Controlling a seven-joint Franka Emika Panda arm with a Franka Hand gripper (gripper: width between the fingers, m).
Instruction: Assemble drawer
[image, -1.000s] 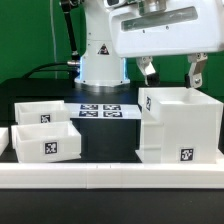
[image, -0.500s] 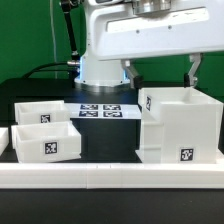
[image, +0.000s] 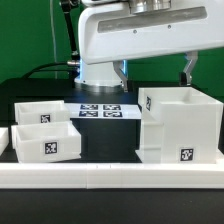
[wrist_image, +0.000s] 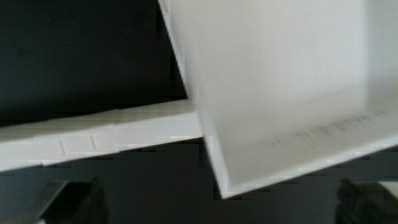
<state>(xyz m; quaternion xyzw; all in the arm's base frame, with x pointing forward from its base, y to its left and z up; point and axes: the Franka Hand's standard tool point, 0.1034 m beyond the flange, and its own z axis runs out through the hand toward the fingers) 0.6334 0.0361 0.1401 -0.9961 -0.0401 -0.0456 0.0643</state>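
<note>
The drawer's tall hollow box shell (image: 180, 125) stands upright at the exterior view's right, with tags on its front and side. Two shallow trays (image: 40, 113) (image: 45, 141) sit one behind the other at the exterior view's left, each tagged. My gripper (image: 155, 74) hangs open and empty just above the shell's back rim, touching nothing. In the wrist view the shell's white wall (wrist_image: 285, 80) fills most of the frame's right half at a slant. My gripper (wrist_image: 217, 205) shows only as two dark fingertips (wrist_image: 71, 200) far apart.
The long low white rail (image: 110, 176) runs along the table's front edge and shows in the wrist view as a white strip (wrist_image: 89, 140). The marker board (image: 100, 110) lies to the right of the back tray. The robot base (image: 100, 60) stands behind the marker board.
My gripper has shifted toward the exterior view's left, staying open. The shell and trays have not moved.
</note>
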